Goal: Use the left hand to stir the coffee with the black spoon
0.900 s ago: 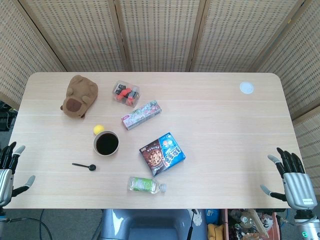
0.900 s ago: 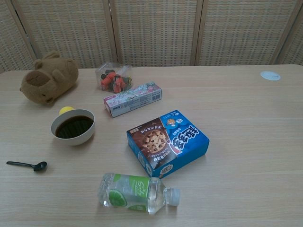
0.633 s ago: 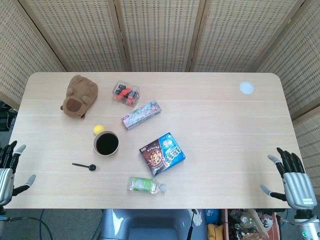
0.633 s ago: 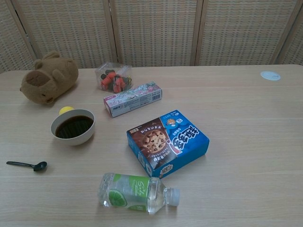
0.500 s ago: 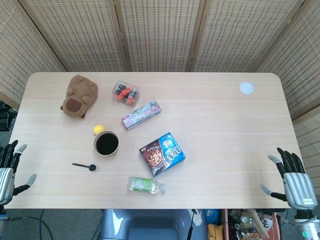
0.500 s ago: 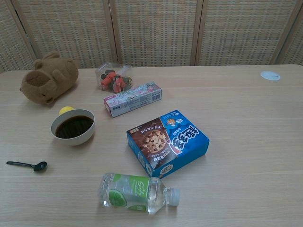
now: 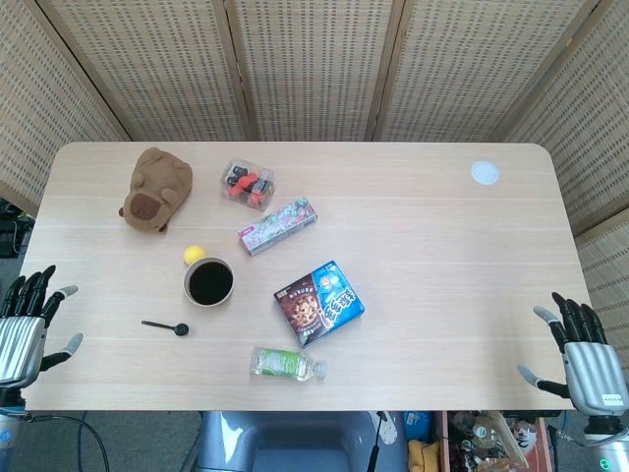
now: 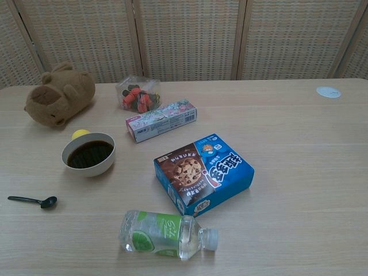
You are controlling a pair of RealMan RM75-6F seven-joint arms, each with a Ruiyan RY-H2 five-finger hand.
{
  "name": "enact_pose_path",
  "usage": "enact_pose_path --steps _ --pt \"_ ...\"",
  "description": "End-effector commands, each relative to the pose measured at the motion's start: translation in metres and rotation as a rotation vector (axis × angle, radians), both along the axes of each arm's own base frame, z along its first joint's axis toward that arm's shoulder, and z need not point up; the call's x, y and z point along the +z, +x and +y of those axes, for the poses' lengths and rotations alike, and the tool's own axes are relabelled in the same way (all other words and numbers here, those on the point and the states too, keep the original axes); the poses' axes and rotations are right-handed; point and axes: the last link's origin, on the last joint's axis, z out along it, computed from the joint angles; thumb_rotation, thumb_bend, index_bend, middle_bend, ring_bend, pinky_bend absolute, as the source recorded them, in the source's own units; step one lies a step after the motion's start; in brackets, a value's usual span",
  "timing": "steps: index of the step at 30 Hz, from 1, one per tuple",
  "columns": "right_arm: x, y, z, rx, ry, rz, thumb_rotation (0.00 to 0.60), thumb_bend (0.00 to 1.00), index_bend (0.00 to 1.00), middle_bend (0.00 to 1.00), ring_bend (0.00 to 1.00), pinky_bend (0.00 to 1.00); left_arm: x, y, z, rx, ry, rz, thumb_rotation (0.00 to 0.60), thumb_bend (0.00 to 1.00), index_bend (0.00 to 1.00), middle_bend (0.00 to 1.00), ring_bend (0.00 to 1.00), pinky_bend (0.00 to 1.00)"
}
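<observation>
Pale wood table [image 7: 442, 275] with rounded corners, backed by woven rattan screen panels [image 7: 314, 69]. Left hand [image 7: 25, 334] over the left edge, fingers spread, holding nothing; right hand [image 7: 588, 369] over the near right corner, likewise spread and empty. Black spoon [image 7: 165, 325] flat on the wood near the front left, just in front of the white cup of coffee [image 7: 208, 281], apart from it. Small yellow ball [image 7: 195, 254] touching the cup's far side. Wide bare stretch across the right half, only a white disc [image 7: 484, 173] near the far right corner. Blue cookie box [image 8: 203, 172] mid-table, its printing unreadable; green-labelled bottle [image 8: 167, 234] lying on its side near the front edge.
</observation>
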Motion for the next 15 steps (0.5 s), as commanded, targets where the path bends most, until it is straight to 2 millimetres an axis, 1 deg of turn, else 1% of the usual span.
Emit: enact_pose_path --steps 1,6,11,15 --pt "0.0 0.0 0.0 -0.001 -0.001 0.001 0.473 0.26 0.21 0.11 0.0 0.07 -0.006 -0.002 0.009 -0.006 -0.021 0.016 0.6 0.27 0.27 0.01 0.0 0.0" --pt "0.001 -0.001 0.001 -0.006 -0.001 0.002 0.473 0.26 0.21 0.11 0.0 0.07 -0.019 -0.007 0.023 0.001 -0.072 0.028 0.6 0.27 0.32 0.01 0.0 0.0" --pt "0.001 -0.002 0.003 -0.014 -0.003 0.003 0.475 0.26 0.21 0.11 0.0 0.07 -0.037 -0.013 0.039 0.015 -0.126 0.026 0.6 0.27 0.36 0.01 0.0 0.0" --pt "0.002 -0.003 0.004 -0.021 -0.004 0.006 0.476 0.26 0.21 0.11 0.0 0.07 -0.052 -0.017 0.049 0.029 -0.17 0.033 0.6 0.27 0.43 0.02 0.0 0.0"
